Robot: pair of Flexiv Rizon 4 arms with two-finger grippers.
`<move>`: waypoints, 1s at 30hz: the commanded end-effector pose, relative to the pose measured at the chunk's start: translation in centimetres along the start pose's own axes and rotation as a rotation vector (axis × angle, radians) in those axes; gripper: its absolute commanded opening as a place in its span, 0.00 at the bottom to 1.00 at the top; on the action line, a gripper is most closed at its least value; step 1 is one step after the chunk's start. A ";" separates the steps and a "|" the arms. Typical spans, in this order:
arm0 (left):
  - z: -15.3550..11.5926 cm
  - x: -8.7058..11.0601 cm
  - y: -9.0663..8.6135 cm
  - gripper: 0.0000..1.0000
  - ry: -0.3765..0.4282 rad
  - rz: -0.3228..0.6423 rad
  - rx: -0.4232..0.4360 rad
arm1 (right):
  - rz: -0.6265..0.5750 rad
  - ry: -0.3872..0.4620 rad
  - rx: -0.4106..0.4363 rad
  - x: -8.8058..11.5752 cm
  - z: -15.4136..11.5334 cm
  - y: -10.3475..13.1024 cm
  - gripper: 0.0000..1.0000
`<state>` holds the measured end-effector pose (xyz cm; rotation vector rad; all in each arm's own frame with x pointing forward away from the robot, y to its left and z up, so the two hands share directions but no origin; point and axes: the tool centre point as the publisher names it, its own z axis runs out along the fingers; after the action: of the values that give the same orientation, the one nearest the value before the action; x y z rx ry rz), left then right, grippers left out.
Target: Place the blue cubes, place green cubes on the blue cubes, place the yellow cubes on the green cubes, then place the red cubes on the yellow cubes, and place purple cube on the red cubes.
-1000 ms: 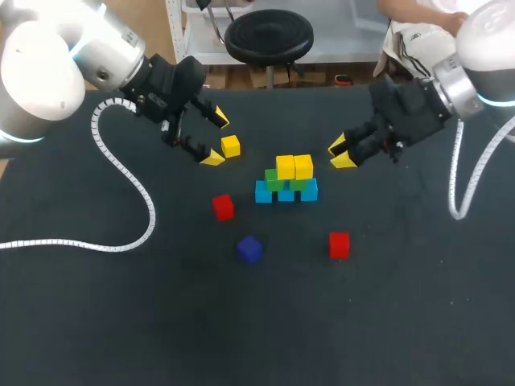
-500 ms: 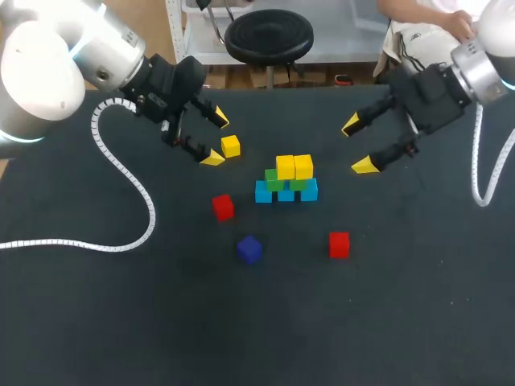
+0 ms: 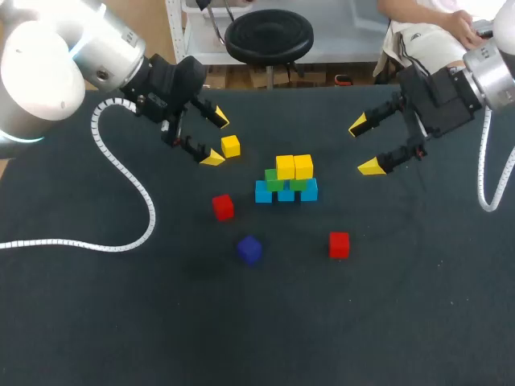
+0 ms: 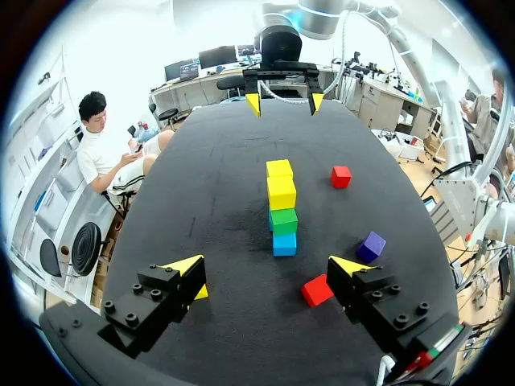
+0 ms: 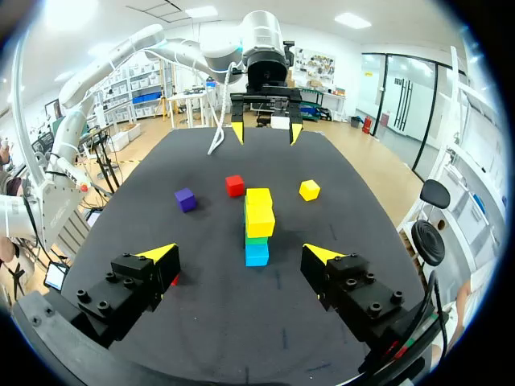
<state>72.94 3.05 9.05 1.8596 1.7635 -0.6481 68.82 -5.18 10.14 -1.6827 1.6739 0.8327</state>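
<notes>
Left gripper (image 3: 216, 139) just beside yellow cube (image 3: 231, 145)

Overhead, two facing wrists; shared stack (image 3: 286, 178)

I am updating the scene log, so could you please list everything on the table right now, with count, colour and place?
blue cubes: three, light blue, bottom row of the stack mid-table
green cubes: two, green, on the blue cubes
stacked yellow cubes: two, yellow, on the green cubes
loose yellow cube: one, yellow, on the table left of the stack
red cubes: two, red, on the table, apart from the stack
purple cube: one, purple, between the red cubes
table: one, black
left gripper: open, beside the loose yellow cube
right gripper: open, empty
</notes>
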 end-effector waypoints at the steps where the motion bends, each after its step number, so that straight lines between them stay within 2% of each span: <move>1: 0.0 0.0 0.1 1.00 0.000 0.001 0.001 | 0.003 -0.002 0.000 0.3 -0.4 -0.2 1.00; 5: 0.0 0.0 0.1 1.00 0.000 0.001 0.001 | 0.006 -0.006 0.004 0.5 -0.7 -0.3 1.00; 9: 0.0 0.0 0.1 1.00 0.000 0.001 0.001 | -0.001 -0.026 -0.048 0.7 -0.5 -0.3 1.00; 25: 0.0 0.0 0.1 1.00 0.000 0.001 0.001 | -0.001 -0.026 -0.048 0.7 -0.5 -0.3 1.00; 30: 1.3 0.5 3.3 1.00 0.163 -0.023 0.028 | -0.001 -0.026 -0.048 0.7 -0.5 -0.3 1.00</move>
<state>73.76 3.90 8.00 1.8827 1.8107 -0.5643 69.17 -6.02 9.96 -1.6983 1.6492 0.8969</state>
